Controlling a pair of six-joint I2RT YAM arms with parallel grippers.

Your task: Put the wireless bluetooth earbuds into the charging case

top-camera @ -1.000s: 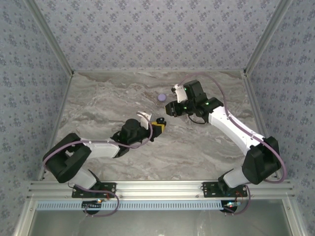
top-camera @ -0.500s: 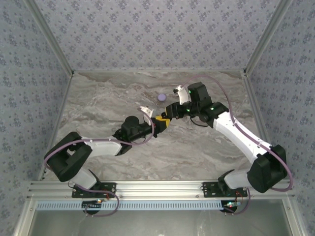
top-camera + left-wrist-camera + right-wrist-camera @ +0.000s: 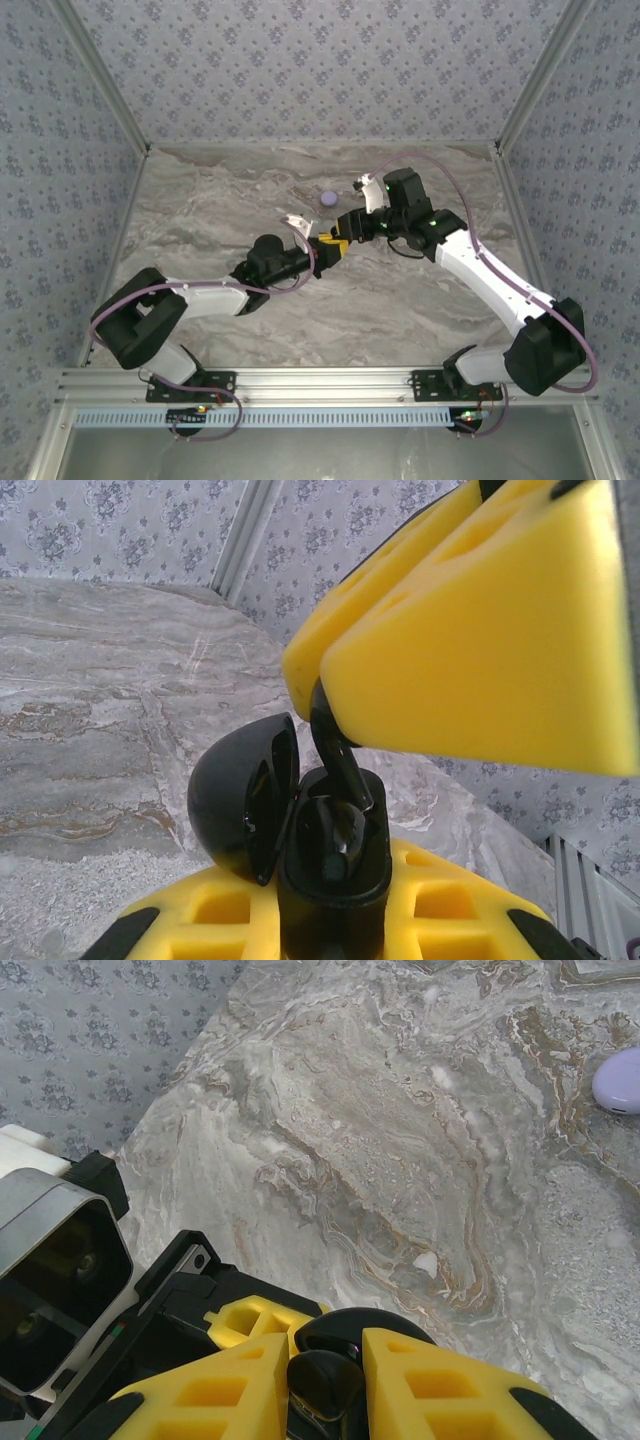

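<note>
In the left wrist view the black charging case (image 3: 335, 885) stands upright between my left gripper's (image 3: 335, 915) yellow fingers, which are shut on it; its lid (image 3: 240, 800) hangs open to the left. One black earbud (image 3: 338, 842) sits in a slot. My right gripper (image 3: 325, 1385) is shut on a second black earbud (image 3: 322, 1382); its stem (image 3: 338, 755) points down into the case's mouth from between the yellow pads (image 3: 480, 650). From above, the left gripper (image 3: 322, 252) and right gripper (image 3: 340, 241) meet mid-table.
A pale lavender rounded case (image 3: 328, 198) lies on the marble table (image 3: 200, 210) just behind the grippers, also visible as a lavender shape (image 3: 620, 1078) at the right wrist view's edge. Patterned walls enclose the table on three sides.
Over the last second the right gripper rose a little to meet the left gripper, which came forward with the case. Since half a second ago both have barely shifted.
</note>
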